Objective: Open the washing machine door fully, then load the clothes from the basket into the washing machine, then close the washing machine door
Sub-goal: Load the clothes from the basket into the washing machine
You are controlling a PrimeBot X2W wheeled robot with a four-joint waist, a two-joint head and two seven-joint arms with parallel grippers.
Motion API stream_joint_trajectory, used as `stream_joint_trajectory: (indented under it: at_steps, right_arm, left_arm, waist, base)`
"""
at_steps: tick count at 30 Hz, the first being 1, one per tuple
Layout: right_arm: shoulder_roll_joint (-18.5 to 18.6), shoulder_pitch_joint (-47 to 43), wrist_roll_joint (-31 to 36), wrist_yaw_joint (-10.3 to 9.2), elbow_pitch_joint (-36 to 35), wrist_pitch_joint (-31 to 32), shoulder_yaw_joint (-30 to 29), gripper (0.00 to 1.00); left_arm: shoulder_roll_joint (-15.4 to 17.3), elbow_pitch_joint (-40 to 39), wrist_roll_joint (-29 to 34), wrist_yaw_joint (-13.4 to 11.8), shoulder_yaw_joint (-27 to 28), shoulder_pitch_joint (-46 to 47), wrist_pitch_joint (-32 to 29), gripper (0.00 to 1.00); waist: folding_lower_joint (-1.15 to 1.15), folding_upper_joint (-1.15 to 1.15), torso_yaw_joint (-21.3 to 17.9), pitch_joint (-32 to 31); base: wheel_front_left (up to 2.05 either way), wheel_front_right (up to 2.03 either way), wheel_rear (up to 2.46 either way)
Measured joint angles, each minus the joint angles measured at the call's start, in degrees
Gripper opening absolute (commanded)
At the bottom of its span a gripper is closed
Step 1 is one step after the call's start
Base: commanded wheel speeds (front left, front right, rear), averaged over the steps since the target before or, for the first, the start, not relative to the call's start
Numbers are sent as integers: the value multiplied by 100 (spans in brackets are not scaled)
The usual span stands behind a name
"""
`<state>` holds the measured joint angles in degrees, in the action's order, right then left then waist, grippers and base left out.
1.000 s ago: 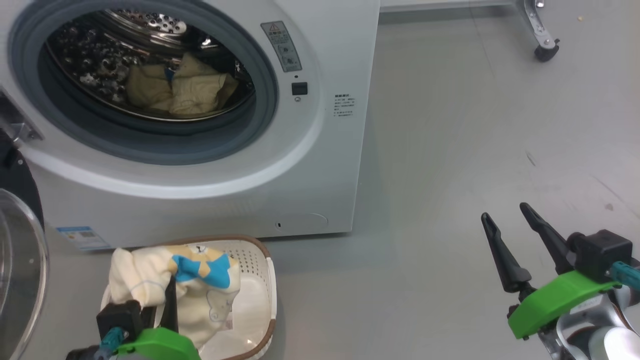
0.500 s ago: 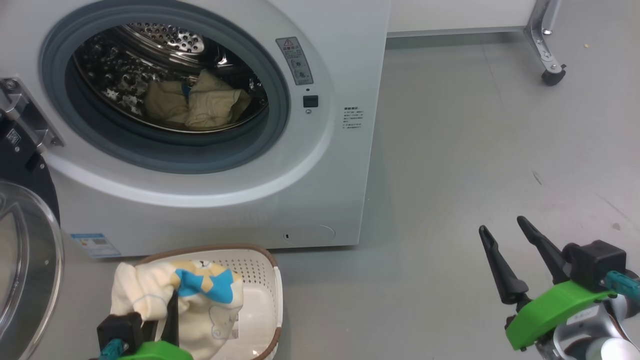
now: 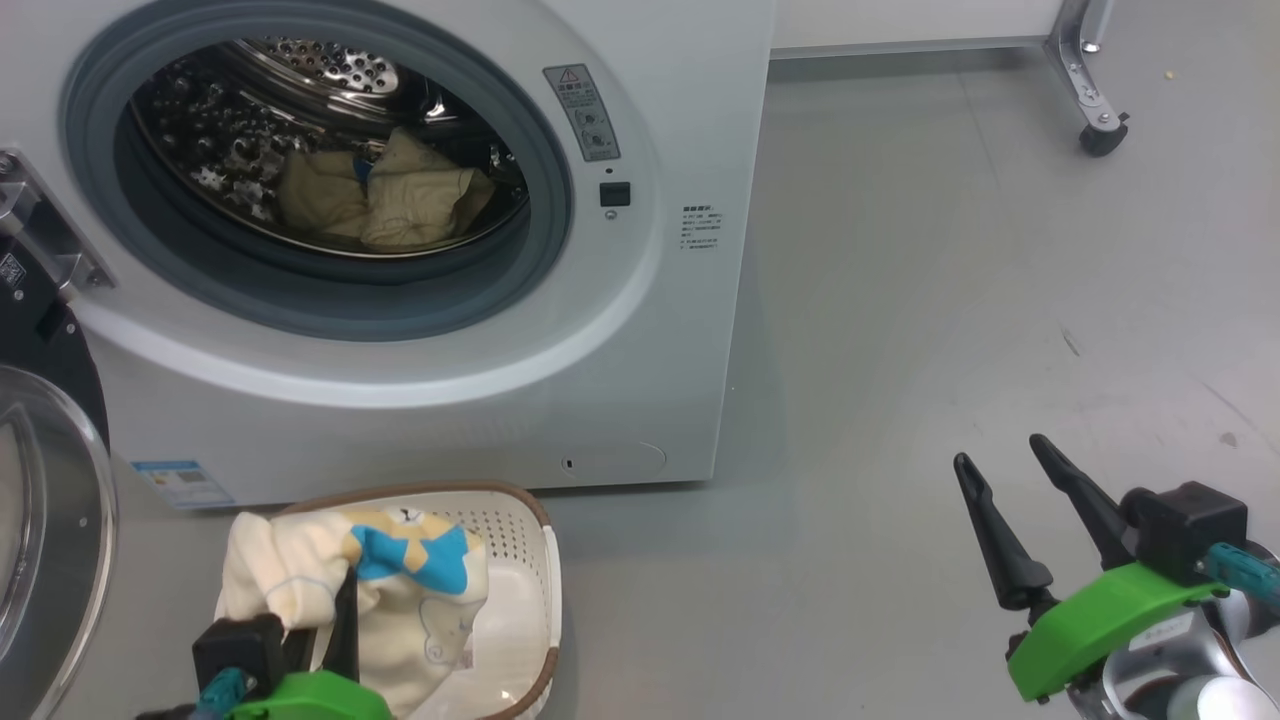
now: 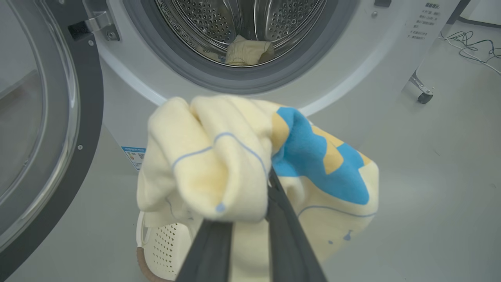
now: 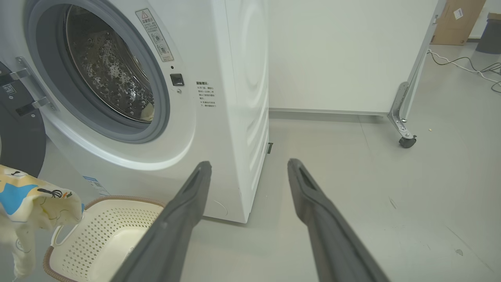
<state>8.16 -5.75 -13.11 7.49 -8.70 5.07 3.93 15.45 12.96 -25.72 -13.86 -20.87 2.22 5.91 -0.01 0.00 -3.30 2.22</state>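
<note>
Grey floor point(image 3: 900, 300) all around, with a white panel on a wheeled leg point(image 3: 1100, 135) off in the back. The washing machine point(image 3: 640, 330) sits up front and its door point(image 3: 40, 520) is swung wide open to the left, black rim and glass bowl facing out. A couple of pale yellow clothes point(image 3: 400, 200) are already lying crumpled at the bottom of the steel drum.

The basket point(image 3: 540, 590) is on the floor right in front of the machine, just below the blue label sticker point(image 3: 180, 480). The left hand point(image 4: 246, 219) is clenched on a yellow garment point(image 4: 219, 156) with a blue patch, its dark fingers pinching the bunched fabric, and the cloth hangs over the left part of the basket. Can't tell whether the bottom of it touches the basket or not. The rest of the basket that shows looks bare inside.

The right hand point(image 3: 1000, 450) is well off to the right above bare floor, fingers spread apart and grasping nothing, pointing toward the machine's right corner.
</note>
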Motion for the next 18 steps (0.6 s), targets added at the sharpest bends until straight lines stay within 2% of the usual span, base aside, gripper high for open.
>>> stream_joint_trajectory:
  at_steps: [12, 18]
  right_arm:
    - [-8, 41, -19, 0, -32, -10, 36, 100]
    - [-91, 428, -103, 0, -20, -164, 146, 100]
  left_arm:
    - [15, -86, 2, -15, 73, 549, 62, 0]
    - [103, 31, 35, -15, 277, 1499, 16, 0]
  waist:
    - [0, 0, -95, 353]
    - [1, 0, -293, 863]
  base:
    - [0, 0, 0]
    - [0, 0, 0]
